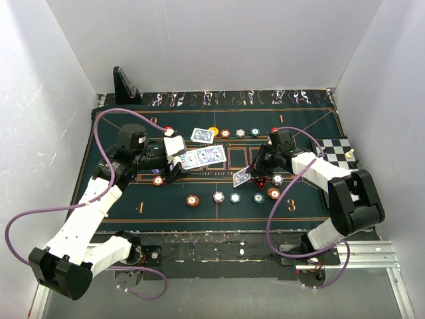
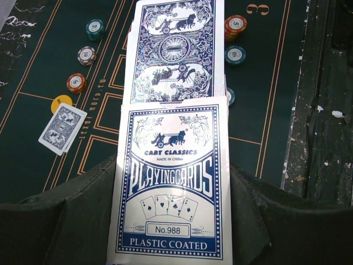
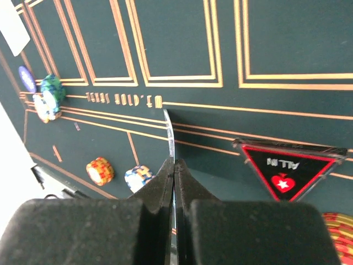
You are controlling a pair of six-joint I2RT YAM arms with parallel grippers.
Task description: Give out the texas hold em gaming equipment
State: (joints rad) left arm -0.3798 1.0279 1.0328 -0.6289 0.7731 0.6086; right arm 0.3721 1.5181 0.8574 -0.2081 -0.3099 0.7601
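The right end effector [image 3: 174, 165] is pressed together on one playing card [image 3: 171, 130], held edge-on over the felt mat [image 3: 182, 44], just beside the black all-in marker [image 3: 287, 168]. The left end effector [image 1: 167, 158] pinches the card box [image 2: 174, 182], from which cards [image 2: 174, 49] project toward the mat's middle. Some bare felt lies between the far chip row [image 1: 239, 133] and the near chip row [image 1: 229, 197]. The chessboard [image 1: 335, 151] crowds the mat's right edge.

Left arm [image 1: 86, 212] and right arm [image 1: 319, 171] stretch inward, jaws clamped.
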